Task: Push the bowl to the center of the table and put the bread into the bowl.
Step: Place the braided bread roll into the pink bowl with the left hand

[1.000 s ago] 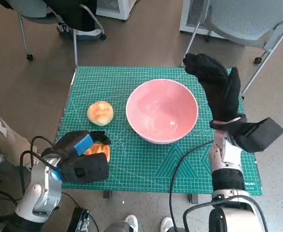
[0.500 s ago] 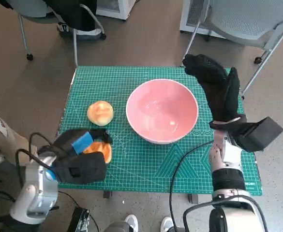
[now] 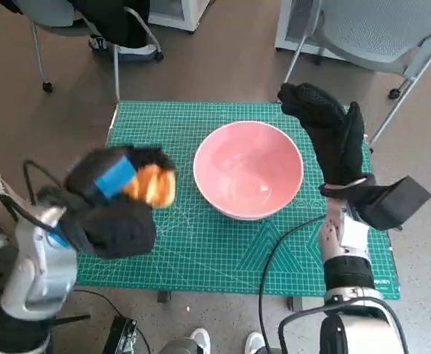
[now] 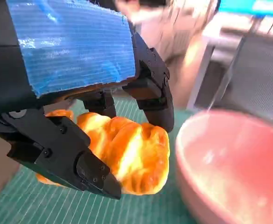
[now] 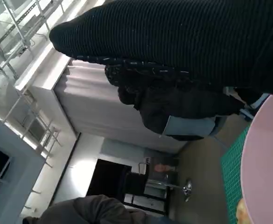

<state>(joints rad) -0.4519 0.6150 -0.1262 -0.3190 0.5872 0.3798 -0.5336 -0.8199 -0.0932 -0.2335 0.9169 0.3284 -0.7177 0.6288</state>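
The left hand (image 3: 116, 199) holds the bread (image 3: 150, 184) clear of the green mat (image 3: 215, 251), to the left of the pink bowl (image 3: 248, 169). In the left wrist view its black fingers (image 4: 150, 100) curl over the top of the golden, ridged loaf (image 4: 127, 156) while the thumb side closes from below, so the loaf is clamped from both sides. That grip looks meant for carrying: lifted off the mat, the bread can pass over the bowl's rim rather than knock against it. The forearm rises from the near left corner of the table and slants towards the bowl, with the blue-taped back of the hand facing up. The head view is blurred around this hand, so finer detail of the hold cannot be read there. A round bun would lie behind the hand; I cannot tell where it sits now.

The bowl stands upright on the mat, close to the middle of the table and a touch right of it, empty. By my judgement the pushing part is done or nearly so, and the drop into the bowl is not yet made.

The right hand (image 3: 329, 136) hovers well above the table, to the right of the bowl, fingers extended and close together, holding nothing, palm turned towards the bowl like a fence. That placing is too high to steady the bowl. The glove does not touch the rim.
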